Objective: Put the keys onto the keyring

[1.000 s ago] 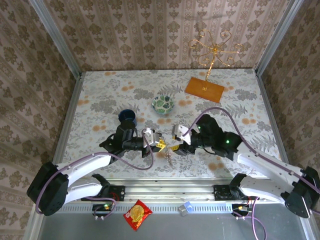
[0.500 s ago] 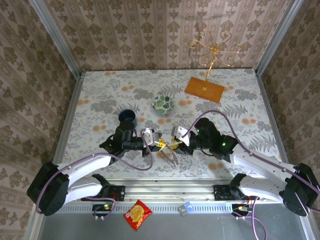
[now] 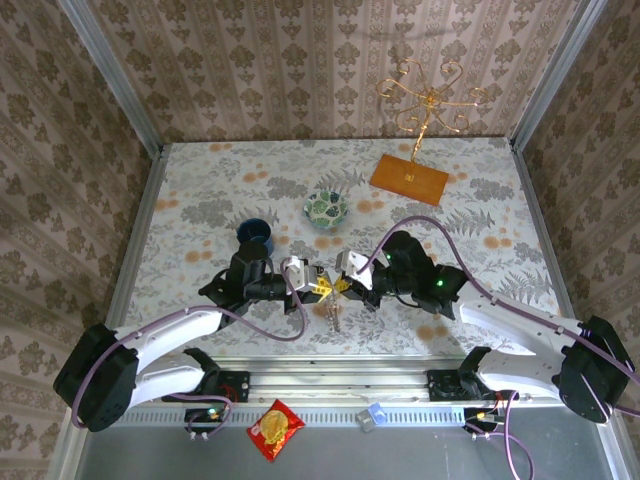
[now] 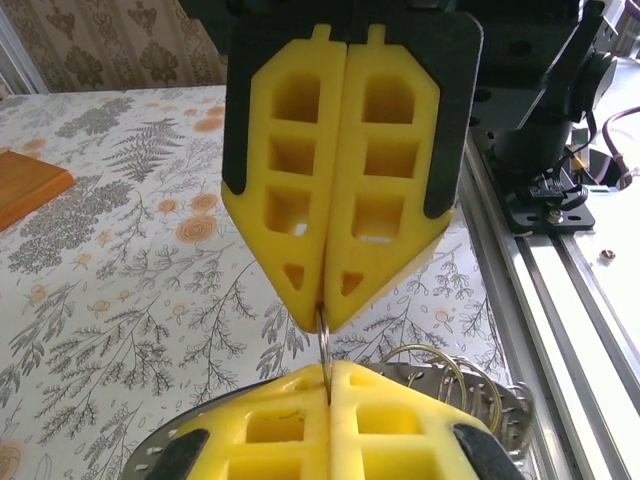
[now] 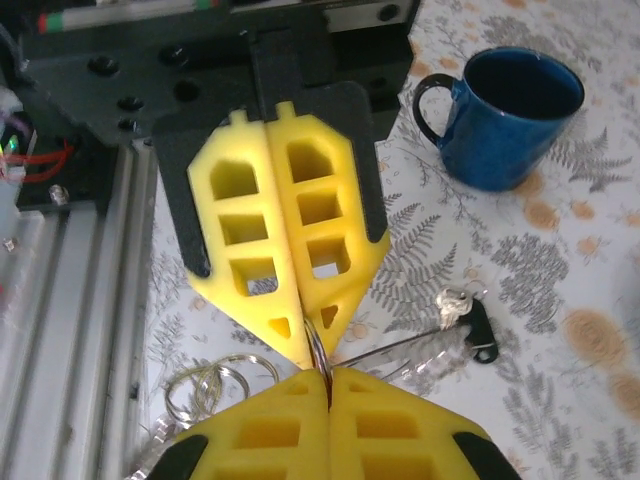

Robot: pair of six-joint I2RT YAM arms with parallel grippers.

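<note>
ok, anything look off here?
Yes: a red snack packet and a small blue-white item lie off the table, on the grey ledge below the mounting rail. They look dropped or left there.

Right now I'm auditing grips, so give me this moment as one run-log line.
left gripper: jaws shut on keyring | right gripper: jaws shut on keyring | black-headed key: held in the air with keyring
</note>
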